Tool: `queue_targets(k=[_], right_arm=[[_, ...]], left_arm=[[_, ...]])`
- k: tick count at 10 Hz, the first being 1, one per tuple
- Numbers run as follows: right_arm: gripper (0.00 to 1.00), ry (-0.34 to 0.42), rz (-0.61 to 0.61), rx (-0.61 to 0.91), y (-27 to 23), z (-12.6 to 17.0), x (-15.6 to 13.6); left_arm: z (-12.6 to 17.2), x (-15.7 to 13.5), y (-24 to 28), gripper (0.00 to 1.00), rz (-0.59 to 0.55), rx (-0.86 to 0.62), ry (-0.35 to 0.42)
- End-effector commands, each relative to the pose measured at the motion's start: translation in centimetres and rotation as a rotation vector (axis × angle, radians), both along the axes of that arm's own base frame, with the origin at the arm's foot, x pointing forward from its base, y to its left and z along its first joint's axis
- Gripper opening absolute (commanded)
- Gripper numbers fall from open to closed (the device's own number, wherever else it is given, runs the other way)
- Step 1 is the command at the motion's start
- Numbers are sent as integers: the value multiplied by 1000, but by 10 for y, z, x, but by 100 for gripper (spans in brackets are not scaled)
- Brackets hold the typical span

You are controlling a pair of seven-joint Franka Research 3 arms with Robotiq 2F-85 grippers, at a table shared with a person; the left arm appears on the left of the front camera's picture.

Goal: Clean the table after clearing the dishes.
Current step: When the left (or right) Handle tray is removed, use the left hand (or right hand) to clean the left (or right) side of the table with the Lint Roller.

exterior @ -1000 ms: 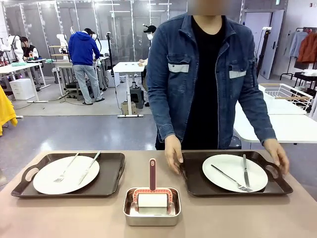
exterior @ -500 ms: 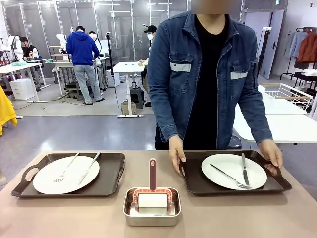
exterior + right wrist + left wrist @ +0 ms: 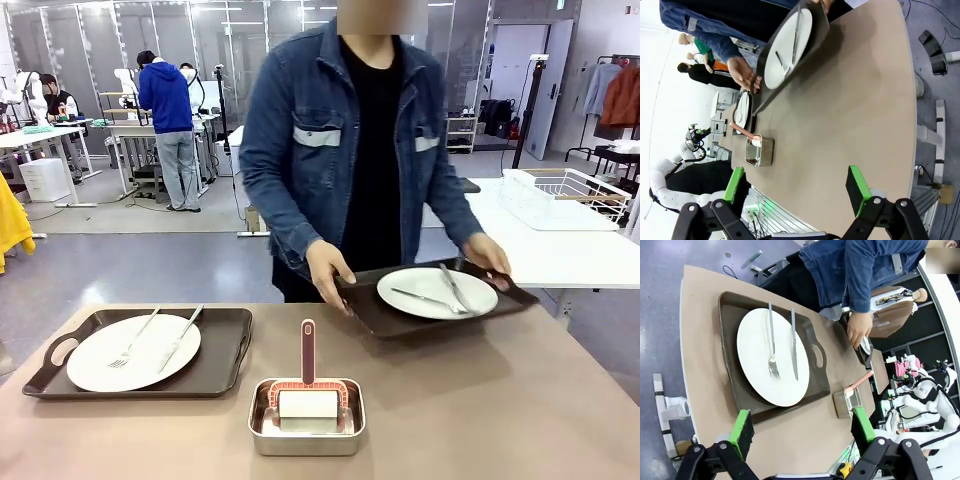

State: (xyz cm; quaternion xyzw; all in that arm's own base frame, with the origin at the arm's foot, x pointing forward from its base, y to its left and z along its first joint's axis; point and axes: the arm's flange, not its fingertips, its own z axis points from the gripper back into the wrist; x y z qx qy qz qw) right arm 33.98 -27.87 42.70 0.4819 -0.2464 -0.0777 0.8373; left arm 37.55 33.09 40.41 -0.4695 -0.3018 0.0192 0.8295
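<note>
On the table (image 3: 480,400) at left, a tray (image 3: 232,350) carries a plate (image 3: 133,352), fork (image 3: 135,338) and knife (image 3: 182,338); a person's hands (image 3: 328,275) hold a second tray (image 3: 370,312) and its plate (image 3: 437,292) raised above the far edge; steel pan (image 3: 306,437) holds a roller (image 3: 308,402); left gripper (image 3: 802,429) and right gripper (image 3: 796,184) spread, empty

The left gripper (image 3: 802,430) has its two green fingers (image 3: 742,432) spread wide apart, with nothing between them. The right gripper (image 3: 796,184) is wide open too and holds nothing.
</note>
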Motion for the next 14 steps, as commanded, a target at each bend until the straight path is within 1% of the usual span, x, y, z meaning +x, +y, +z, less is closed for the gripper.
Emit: queue_targets(k=[1, 8, 9, 10, 11, 12, 14], right_arm=[[100, -26, 1, 8, 1, 0, -1], [100, -26, 1, 8, 1, 0, -1], [100, 0, 0, 0, 0, 0, 0], [100, -39, 27, -92, 19, 28, 12], [100, -71, 63, -156, 35, 47, 22], [100, -110, 127, -246, 65, 78, 42], [100, -162, 266, -390, 134, 123, 77]], left_arm=[[-1, -4, 2, 100, -5, -3, -21], [-1, -4, 2, 100, -5, -3, -21], [-1, -4, 2, 100, -5, -3, -21], [-1, -4, 2, 100, -5, -3, -21], [-1, -4, 2, 100, -5, -3, -21], [-1, -4, 2, 100, -5, -3, -21], [-1, -4, 2, 100, -5, -3, -21]])
